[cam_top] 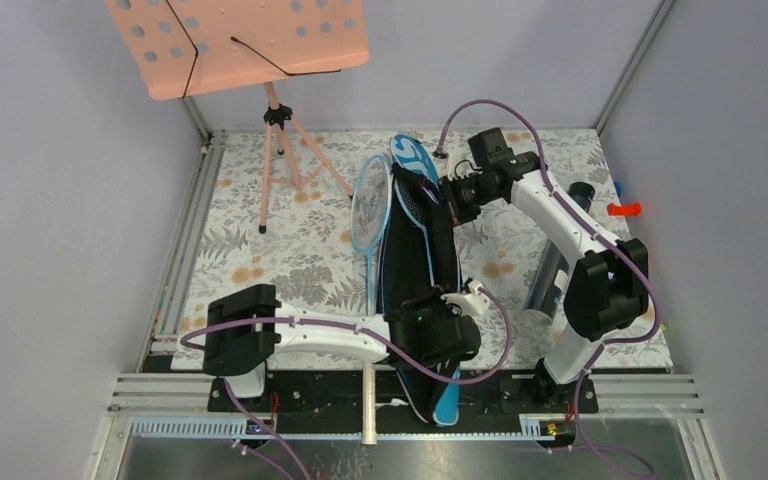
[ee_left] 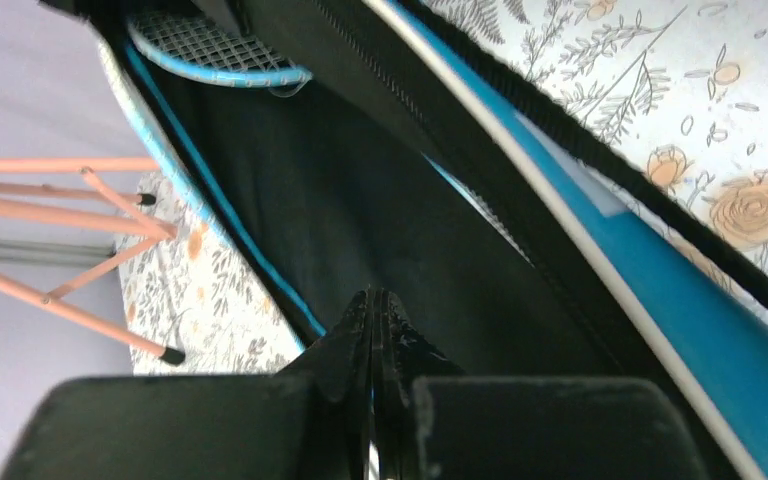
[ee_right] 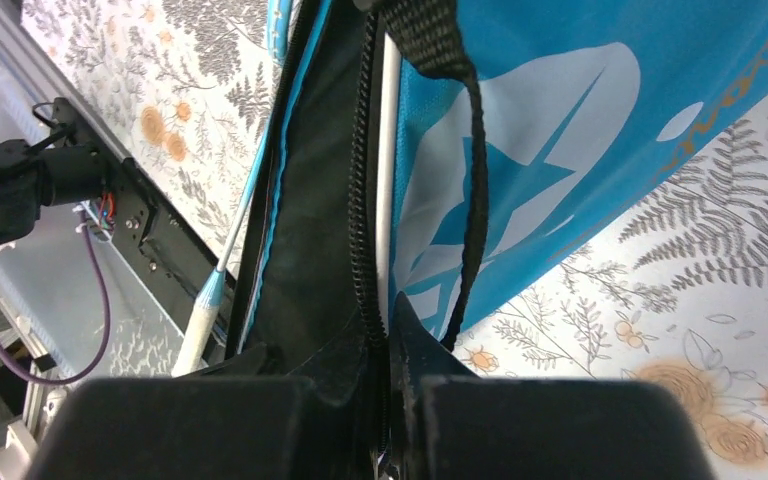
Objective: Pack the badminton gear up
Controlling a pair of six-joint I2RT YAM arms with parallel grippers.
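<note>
We've got the bag [cam_top: 418,285] running near-to-far on the table [cam_top: 260,270], right hand [ee_right: 380,330] clenched on its far zipper edge, left hand [ee_left: 372,300] clenched shut about midway along it, and the loose racket [cam_top: 370,205] lying parallel just left of the bag, nearer our left hand.

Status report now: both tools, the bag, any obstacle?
Left tool shut on bag edge. Right tool shut on its zipper side. One racket inside, second racket beside bag. No obstacle seen.
</note>
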